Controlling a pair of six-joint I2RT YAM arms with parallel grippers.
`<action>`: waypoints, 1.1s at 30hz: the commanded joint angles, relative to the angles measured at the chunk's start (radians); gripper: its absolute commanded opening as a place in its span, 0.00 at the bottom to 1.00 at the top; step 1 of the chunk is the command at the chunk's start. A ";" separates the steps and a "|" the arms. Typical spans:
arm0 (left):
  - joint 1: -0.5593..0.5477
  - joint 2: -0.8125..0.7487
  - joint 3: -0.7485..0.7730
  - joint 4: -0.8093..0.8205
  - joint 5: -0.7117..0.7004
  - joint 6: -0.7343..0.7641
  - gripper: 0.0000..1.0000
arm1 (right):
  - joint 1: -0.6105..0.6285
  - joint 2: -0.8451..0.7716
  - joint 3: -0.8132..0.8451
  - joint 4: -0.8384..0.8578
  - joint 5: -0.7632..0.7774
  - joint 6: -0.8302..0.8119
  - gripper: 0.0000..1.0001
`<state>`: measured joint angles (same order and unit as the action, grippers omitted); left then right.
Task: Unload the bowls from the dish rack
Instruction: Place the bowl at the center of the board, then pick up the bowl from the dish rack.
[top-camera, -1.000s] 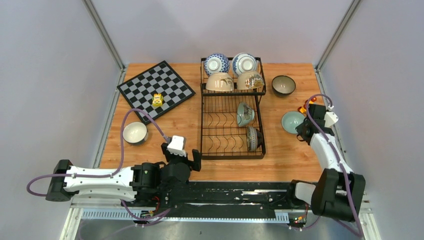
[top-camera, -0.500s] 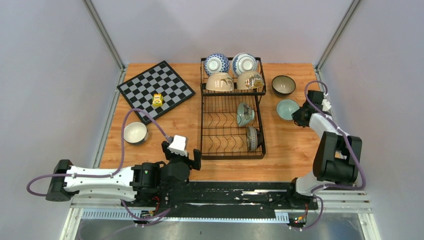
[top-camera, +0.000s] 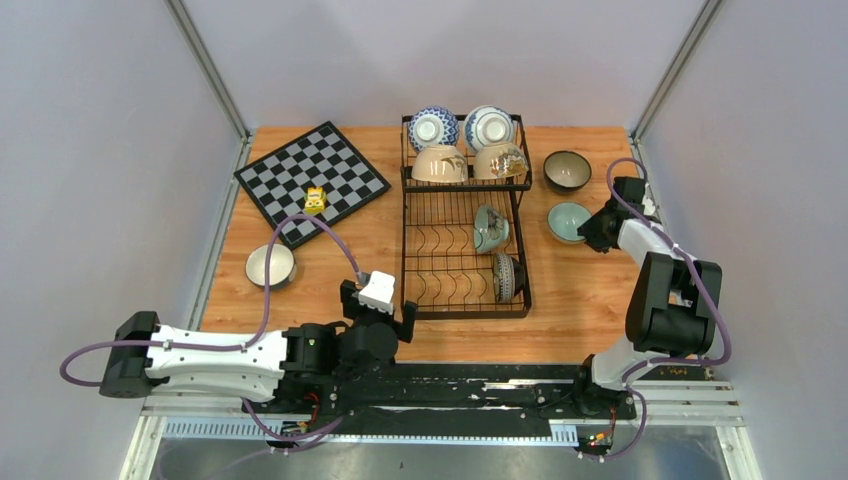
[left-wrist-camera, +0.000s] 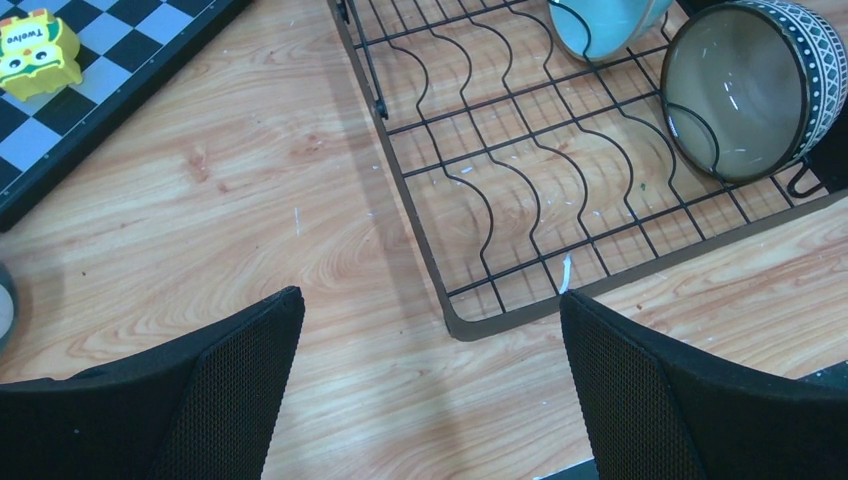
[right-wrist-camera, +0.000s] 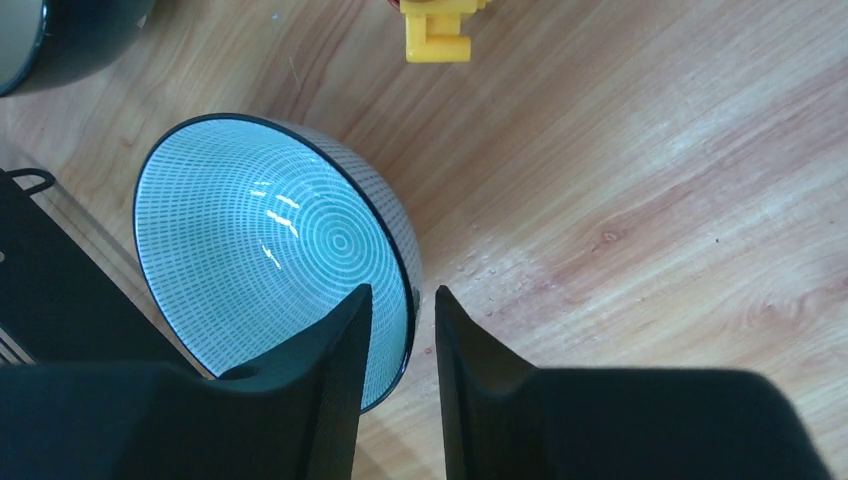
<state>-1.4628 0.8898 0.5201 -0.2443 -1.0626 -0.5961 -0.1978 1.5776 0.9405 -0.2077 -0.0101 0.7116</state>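
The black wire dish rack (top-camera: 415, 205) stands mid-table. Its upper basket holds two blue-and-white bowls (top-camera: 433, 128) and two beige bowls (top-camera: 439, 163). The lower tray holds a pale teal bowl (top-camera: 490, 228) and a dark patterned bowl (top-camera: 505, 277), both on edge; they also show in the left wrist view (left-wrist-camera: 600, 20) (left-wrist-camera: 740, 90). My right gripper (right-wrist-camera: 400, 300) is opening at the rim of a teal bowl (right-wrist-camera: 270, 240), right of the rack (top-camera: 568, 221). My left gripper (left-wrist-camera: 430, 390) is open and empty at the rack's front left corner (left-wrist-camera: 460, 325).
A dark bowl (top-camera: 567, 170) sits on the table behind the teal one. A white bowl (top-camera: 270, 265) sits at the left. A chessboard (top-camera: 312, 180) with a yellow block (top-camera: 315, 199) lies back left. A yellow toy (right-wrist-camera: 440, 30) lies near the right gripper.
My right gripper carried the teal bowl away from me and leftward, to just in front of the dark bowl. My left gripper moved slightly right, toward the rack's front left corner.
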 joint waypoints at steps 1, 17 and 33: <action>0.005 0.005 0.029 0.050 0.006 0.020 1.00 | -0.016 -0.018 0.016 -0.024 -0.034 -0.026 0.38; 0.152 0.028 -0.046 0.528 0.337 0.102 1.00 | 0.206 -0.669 -0.263 -0.071 0.069 -0.091 0.51; 0.461 0.486 -0.044 1.215 0.871 -0.084 0.96 | 0.402 -1.064 -0.578 -0.019 -0.134 -0.068 0.52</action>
<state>-1.0153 1.2873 0.4843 0.6838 -0.2272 -0.6086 0.1772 0.5232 0.3981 -0.2695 -0.1051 0.6434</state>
